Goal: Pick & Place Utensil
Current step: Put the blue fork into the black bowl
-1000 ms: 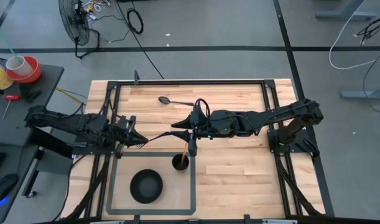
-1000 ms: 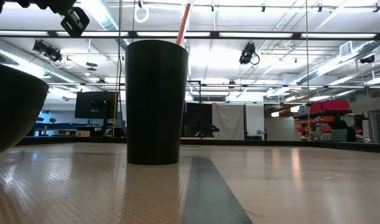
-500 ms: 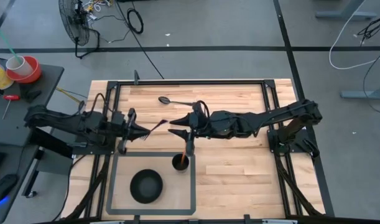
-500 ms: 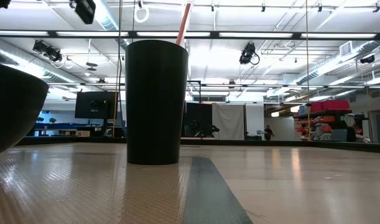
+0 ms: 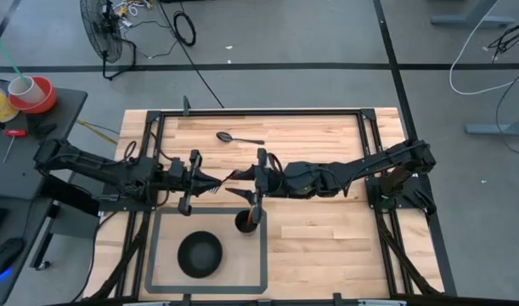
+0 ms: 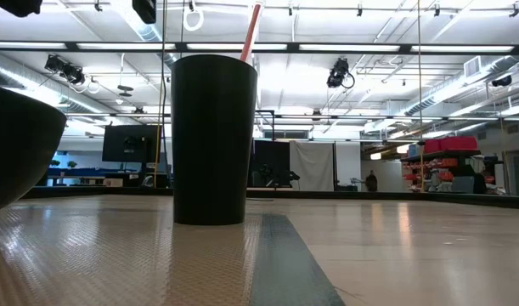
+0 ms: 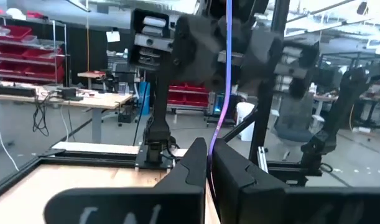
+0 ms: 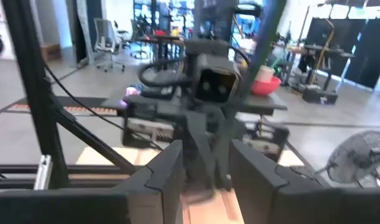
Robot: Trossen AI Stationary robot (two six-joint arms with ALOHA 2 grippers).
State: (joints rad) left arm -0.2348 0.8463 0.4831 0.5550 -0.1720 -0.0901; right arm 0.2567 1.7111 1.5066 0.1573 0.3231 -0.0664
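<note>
My left gripper [image 5: 210, 181] is shut on a thin purple utensil [image 5: 229, 177] above the middle of the table. In the left wrist view the utensil [image 7: 226, 74] runs forward from the fingers toward the other arm. My right gripper [image 5: 256, 180] faces it, level and part open, and the utensil's free end reaches toward its gap; I cannot tell whether they touch. A black cup [image 5: 247, 223] stands on the tray just below them, with a reddish utensil [image 6: 251, 30] sticking up from its rim. A dark spoon [image 5: 239, 137] lies on the wood farther back. My left gripper [image 7: 209, 168] pinches the purple utensil's near end [image 7: 210, 158] between its two shut fingers. The fingers lie level, coming from the table's left and pointing right. The utensil is lifted clear of the table and sticks out forward, along the fingers, toward the right gripper.
A black bowl [image 5: 200, 254] sits in the dark-framed tray [image 5: 157, 255] at the table's near side, left of the cup [image 6: 213, 140]. Bare wood lies to the right of the tray and at the far side around the spoon.
My left gripper has carried the purple utensil toward the table's right and slightly toward the far edge, closing on the right gripper. My right gripper has turned a little and is still about level, facing left. The reddish utensil stays in the cup.
</note>
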